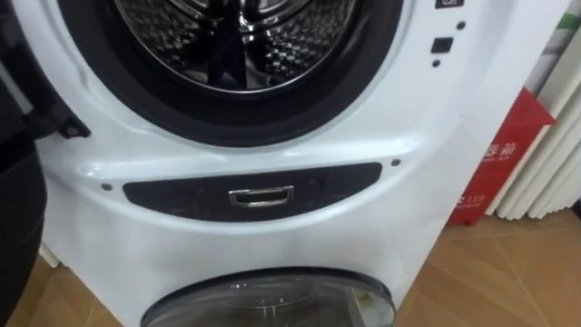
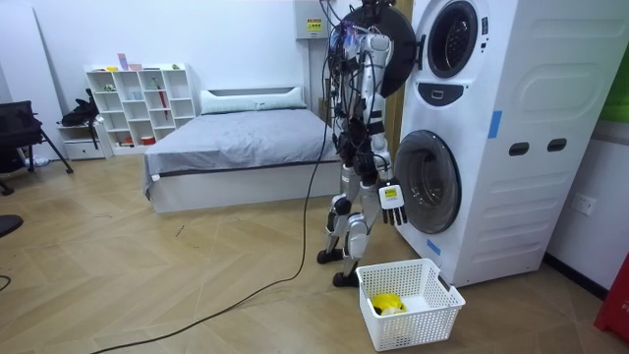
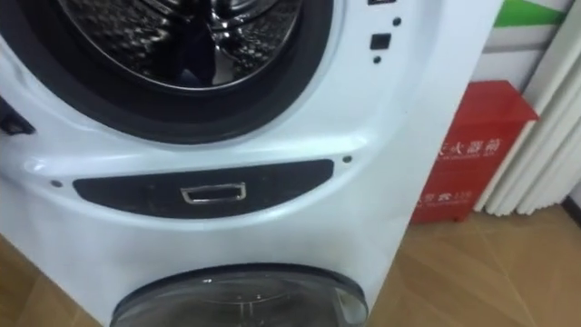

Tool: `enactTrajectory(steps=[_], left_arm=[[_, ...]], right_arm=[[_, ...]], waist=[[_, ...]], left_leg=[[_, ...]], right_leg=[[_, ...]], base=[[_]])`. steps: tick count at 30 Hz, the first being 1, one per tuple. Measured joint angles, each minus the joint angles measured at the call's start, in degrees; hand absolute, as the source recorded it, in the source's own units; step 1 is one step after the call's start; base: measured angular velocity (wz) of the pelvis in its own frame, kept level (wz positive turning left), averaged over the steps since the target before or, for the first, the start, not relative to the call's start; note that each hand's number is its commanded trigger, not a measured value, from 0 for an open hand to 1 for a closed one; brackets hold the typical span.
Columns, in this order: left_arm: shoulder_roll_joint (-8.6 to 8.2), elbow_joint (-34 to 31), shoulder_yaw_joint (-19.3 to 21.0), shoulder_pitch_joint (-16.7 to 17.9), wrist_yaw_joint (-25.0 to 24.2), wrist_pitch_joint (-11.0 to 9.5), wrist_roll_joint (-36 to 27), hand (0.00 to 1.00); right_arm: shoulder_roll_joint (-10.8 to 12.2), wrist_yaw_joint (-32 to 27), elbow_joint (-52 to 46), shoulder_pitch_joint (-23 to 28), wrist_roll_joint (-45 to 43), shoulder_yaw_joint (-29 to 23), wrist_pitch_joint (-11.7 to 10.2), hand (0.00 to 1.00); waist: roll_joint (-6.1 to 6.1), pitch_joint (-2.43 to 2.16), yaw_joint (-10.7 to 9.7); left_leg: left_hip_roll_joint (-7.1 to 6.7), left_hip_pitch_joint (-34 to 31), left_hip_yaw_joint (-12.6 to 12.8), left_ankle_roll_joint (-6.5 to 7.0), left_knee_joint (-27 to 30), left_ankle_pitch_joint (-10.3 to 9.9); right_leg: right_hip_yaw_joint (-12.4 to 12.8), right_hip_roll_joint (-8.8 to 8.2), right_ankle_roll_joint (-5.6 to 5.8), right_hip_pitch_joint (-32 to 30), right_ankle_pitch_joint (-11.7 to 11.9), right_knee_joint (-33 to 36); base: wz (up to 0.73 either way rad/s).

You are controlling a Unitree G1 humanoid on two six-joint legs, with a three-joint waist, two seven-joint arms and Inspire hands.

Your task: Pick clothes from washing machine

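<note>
Risks first. The upper drum sits high, at the top of my eye views. Its open door hangs just beside my shoulder, top centre of the room view, so a careless arm lift could knock it. Cloth dragged over the dark door seal may snag. It may also drop short of the basket, which stands by my feet at lower right of the room view, where one step could kick it.

My right hand hangs at my side, fingers loose, holding nothing.

Clothes: one yellow bundle, crumpled, lies in the basket. There is a dark shape in the drum, cloth or paddle, I cannot tell.
</note>
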Motion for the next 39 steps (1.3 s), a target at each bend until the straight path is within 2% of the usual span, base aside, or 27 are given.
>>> enactTrajectory(steps=[3, 5, 8, 9, 10, 15, 18, 21, 22, 23, 24, 25, 26, 28, 30, 31, 32, 35, 36, 37, 38, 39], left_arm=[[-0.37, -0.3, 0.7, 0.2, 0.1, 0.0, 0.3, 0.0], [-0.41, -0.2, 1.3, 0.3, 0.1, 0.1, 1.4, 0.0], [-0.66, -0.2, 2.3, 0.3, 0.1, 0.1, 1.9, 0.0], [-0.65, -0.3, 2.3, 0.3, 0.1, 0.1, 2.2, 0.0], [-0.68, -0.4, 2.3, 0.3, 0.3, 0.1, 2.2, 0.0], [-0.68, -1.0, 2.3, 0.2, 1.0, 0.1, 2.3, 0.0], [-0.57, -1.1, 3.4, 0.3, 1.0, 0.0, 2.4, 0.0], [-0.41, -1.6, 4.6, 0.3, 0.9, 0.0, 2.8, 0.0], [-0.2, -1.6, 4.6, 0.2, 0.7, 0.0, 3.4, 0.0], [-0.09, -1.8, 4.6, 0.2, 0.7, 0.0, 3.5, 0.0], [0.0, -2.4, 4.6, -0.1, 0.6, 0.1, 3.9, 0.0], [-0.28, -2.9, 4.7, -0.5, 0.2, 0.0, 4.6, 0.0], [-0.42, -2.9, 4.9, -0.7, -0.3, 0.0, 4.7, 0.0], [-1.02, -3.4, 5.1, -1.0, -1.6, 0.1, 5.0, 0.0], [-1.7, -3.4, 5.0, -1.2, -2.3, 0.1, 5.0, 0.0], [-1.69, -3.4, 4.6, -2.1, -2.9, 0.0, 5.1, 0.0], [-1.73, -3.7, 4.5, -2.6, -3.0, 0.1, 5.2, 0.0], [-2.09, -5.8, 2.8, -5.4, -3.4, 0.0, 5.2, 0.0], [-2.11, -5.9, 1.9, -6.7, -3.4, 0.0, 5.7, 0.0], [-2.08, -5.9, 0.8, -7.9, -3.4, 0.0, 5.8, 0.0], [-2.11, -5.9, 0.4, -8.4, -3.4, 0.0, 5.8, 0.0], [-2.13, -5.7, -0.6, -9.0, -3.3, 0.0, 6.3, 0.0]], right_arm=[[0.1, -0.2, -0.1, 0.0, -0.1, 1.2, 0.0, 0.0], [0.1, -0.2, -0.2, 0.0, -0.6, 1.7, 0.0, 0.0], [0.4, -0.2, -0.5, 0.4, -1.3, 1.8, 0.0, 0.0], [0.5, -0.2, -0.5, 0.4, -1.3, 1.8, 0.0, 0.0], [0.6, -0.2, -0.5, 0.4, -1.3, 1.8, 0.0, 0.0], [0.9, -0.2, -0.5, 0.7, -1.0, 1.7, 0.0, 0.0], [1.2, 0.5, -0.5, 0.7, -1.4, 1.7, -0.1, 0.0], [1.2, 0.5, -1.2, 0.8, -2.8, 1.7, 0.0, 0.0], [1.2, 0.4, -1.3, 0.5, -3.9, 1.7, -0.1, 0.0], [1.2, 0.3, -1.2, 0.3, -4.3, 1.7, -0.1, 0.0], [1.0, 0.2, -1.1, -0.3, -5.2, 1.7, -0.1, 0.0], [0.7, -0.1, -0.9, -0.4, -6.0, 1.0, -0.2, 0.0], [0.6, -0.2, -1.0, -0.4, -6.5, 0.5, -0.3, 0.0], [0.3, -0.8, -1.1, 0.4, -6.7, -0.6, -1.4, 0.0], [-0.1, -1.1, -1.4, 0.6, -6.2, -0.7, -2.1, 0.0], [0.0, -1.2, -2.0, 0.7, -5.4, -0.7, -2.2, 0.0], [0.0, -1.2, -2.4, 0.9, -5.0, -0.8, -2.4, 0.0], [-0.1, -1.4, -3.0, 0.5, -5.6, -1.0, -2.8, 0.0], [0.1, -1.3, -3.1, 0.1, -5.6, -1.7, -2.8, 0.0], [0.1, -1.2, -3.1, -0.3, -5.6, -2.0, -3.0, 0.0], [0.1, -1.0, -3.2, -0.5, -5.7, -2.4, -3.1, 0.0], [0.1, -1.0, -3.5, -0.8, -6.4, -2.8, -3.0, 0.0]], waist=[[-0.13, 0.0, 0.4], [-0.26, -0.19, 0.9], [-0.55, 0.06, 1.1], [-0.61, -0.05, 1.1], [-0.65, 0.09, 1.1], [-0.81, -0.01, 1.0], [-1.19, 0.24, 1.1], [-1.26, 0.16, 1.4], [-1.31, 0.14, 1.5], [-1.32, 0.15, 1.4], [-0.99, 0.08, 1.2], [-0.56, -0.06, 1.1], [-0.18, -0.1, 1.2], [1.1, 0.08, 0.9], [2.84, -0.27, 0.1], [2.99, -0.2, -0.8], [3.03, -0.17, -0.9], [3.36, 0.03, -2.1], [3.74, 0.38, -2.4], [3.85, 0.35, -3.2], [3.96, 0.36, -3.2], [3.97, 0.33, -3.1]], left_leg=[[-0.13, 0.7, -1.3, 0.0, 0.0, 0.0], [-0.16, 1.0, -1.5, 0.0, 0.0, 0.0], [-0.18, 1.8, -1.6, -0.01, 0.0, 0.0], [-0.19, 2.1, -1.6, -0.09, 0.0, -0.1], [-0.16, 2.5, -1.7, -0.28, 0.0, -0.2], [0.06, 2.8, -1.8, -0.94, 0.1, -0.7], [0.47, 2.6, -1.9, -1.26, 1.1, -1.1], [1.82, -0.3, -1.9, -2.43, 8.5, -4.2], [2.49, -2.4, -2.5, -2.63, 12.8, -4.8], [2.57, -3.5, -2.9, -2.63, 14.6, -4.8], [2.92, -6.1, -4.5, -2.66, 18.9, -4.8], [3.65, -8.6, -5.4, -2.73, 23.5, -4.9], [4.01, -9.5, -5.7, -2.73, 25.4, -4.9], [5.94, -11.4, -6.2, -2.9, 33.8, -4.8], [6.83, -9.4, -6.6, -3.3, 39.7, -4.6], [6.48, -6.4, -6.9, -3.86, 39.5, -4.5], [6.34, -5.1, -7.2, -4.24, 39.3, -4.3], [6.77, 2.2, -9.1, -6.85, 28.6, -5.3], [7.36, 5.1, -9.9, -7.31, 22.2, -6.3], [7.43, 7.2, -10.9, -7.41, 16.1, -8.5], [7.51, 7.7, -11.0, -7.26, 13.7, -9.4], [7.45, 8.1, -11.0, -6.51, 9.2, -10.3]], right_leg=[[-0.2, -0.01, 0.01, 1.1, 0.0, -0.5], [-0.2, -0.02, 0.04, 1.5, -0.1, -0.5], [-0.1, -0.03, 0.04, 2.2, -0.1, -0.5], [-0.1, -0.01, 0.08, 2.6, -0.1, -0.6], [-0.1, 0.04, 0.08, 3.0, -0.1, -0.7], [-0.1, 0.29, 0.1, 3.3, -0.2, -0.5], [0.5, 0.83, -0.13, 2.8, -1.0, 0.7], [0.4, 1.43, -1.11, 0.9, -2.9, 4.7], [0.6, 1.78, -1.41, 0.1, -3.2, 6.5], [0.6, 1.87, -1.54, -0.1, -3.3, 6.7], [0.7, 2.04, -2.01, -0.5, -3.2, 6.6], [0.6, 2.32, -2.72, -1.1, -3.0, 6.6], [0.5, 2.71, -3.05, -1.2, -3.0, 6.7], [-0.2, 3.89, -4.43, -1.2, -3.4, 7.6], [-0.7, 5.02, -4.92, -1.1, -3.5, 8.0], [-1.1, 5.19, -5.12, -1.9, -3.6, 9.0], [-1.2, 5.25, -5.16, -2.5, -3.7, 9.5], [-3.6, 5.41, -5.22, -5.5, -3.1, 10.9], [-4.6, 5.4, -5.08, -6.7, -2.9, 11.5], [-5.2, 5.3, -4.84, -8.4, -2.4, 12.4], [-5.5, 5.25, -4.7, -9.3, -2.0, 12.5], [-5.7, 5.1, -4.38, -11.0, -0.8, 12.6]], base=[[0.08], [0.0], [0.0], [0.0], [0.0], [0.0], [-0.02], [-0.14], [-0.22], [-0.1], [-0.09], [-0.1], [-0.19], [-0.22], [-0.01], [0.17], [0.22], [0.38], [0.42], [0.36], [0.16], [0.06]])
